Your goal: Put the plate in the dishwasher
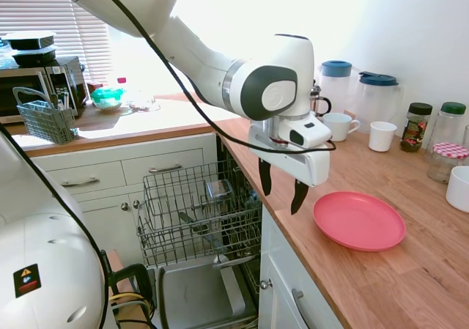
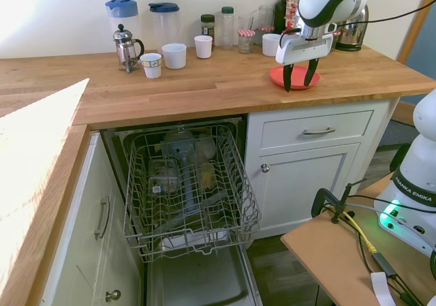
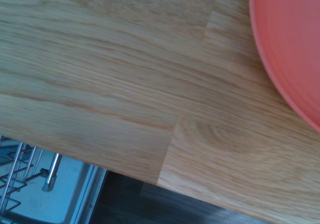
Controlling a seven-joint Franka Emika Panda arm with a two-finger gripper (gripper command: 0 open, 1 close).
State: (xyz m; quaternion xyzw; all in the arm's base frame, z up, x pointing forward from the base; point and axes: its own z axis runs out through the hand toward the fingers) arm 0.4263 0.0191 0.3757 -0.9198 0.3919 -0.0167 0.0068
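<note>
The coral-pink plate point(image 1: 359, 220) lies flat on the wooden counter point(image 1: 381, 285), near its front edge; it also shows as plate point(image 2: 295, 77) and as a curved pink plate point(image 3: 292, 44) at the wrist view's side. My gripper point(image 1: 281, 187) hangs well above the counter beside the plate, fingers pointing down, open and holding nothing; gripper point(image 2: 300, 78) stands in front of the plate there. The dishwasher point(image 2: 187, 204) is open below the counter, its wire rack point(image 1: 194, 212) pulled out over the dropped door point(image 2: 197, 279).
White mugs point(image 2: 174, 56), a French press point(image 2: 125, 47), two blue-lidded jugs point(image 1: 359, 94) and jars point(image 1: 432, 135) line the back wall. A kettle point(image 2: 347, 33) stands at the counter's end. A grey cutlery basket point(image 1: 45, 120) and microwave point(image 1: 40, 87) sit on the side counter.
</note>
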